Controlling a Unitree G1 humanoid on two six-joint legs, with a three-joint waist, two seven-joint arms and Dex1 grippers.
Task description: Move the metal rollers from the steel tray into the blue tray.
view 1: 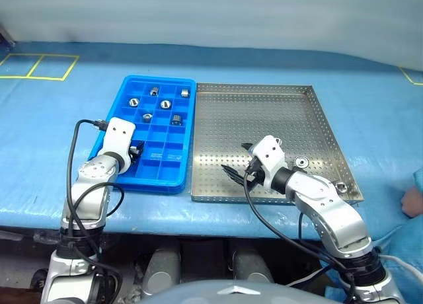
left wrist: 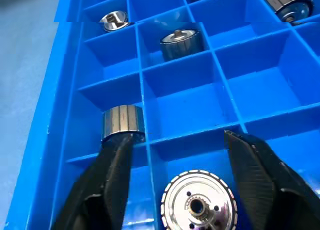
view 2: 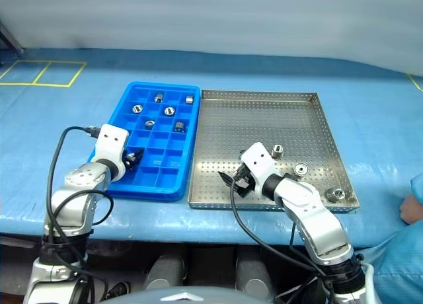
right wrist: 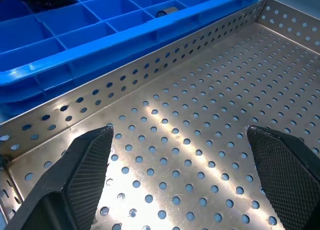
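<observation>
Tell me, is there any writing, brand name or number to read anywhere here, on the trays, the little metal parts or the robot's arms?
None: no readable text on the blue tray, the steel tray, the metal rollers or either arm.

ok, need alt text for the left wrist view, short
The left end effector hangs open over the blue tray, its two black fingers apart with a metal roller lying flat in the compartment between them. Another roller stands at one fingertip, and more rollers sit in compartments farther on.
</observation>
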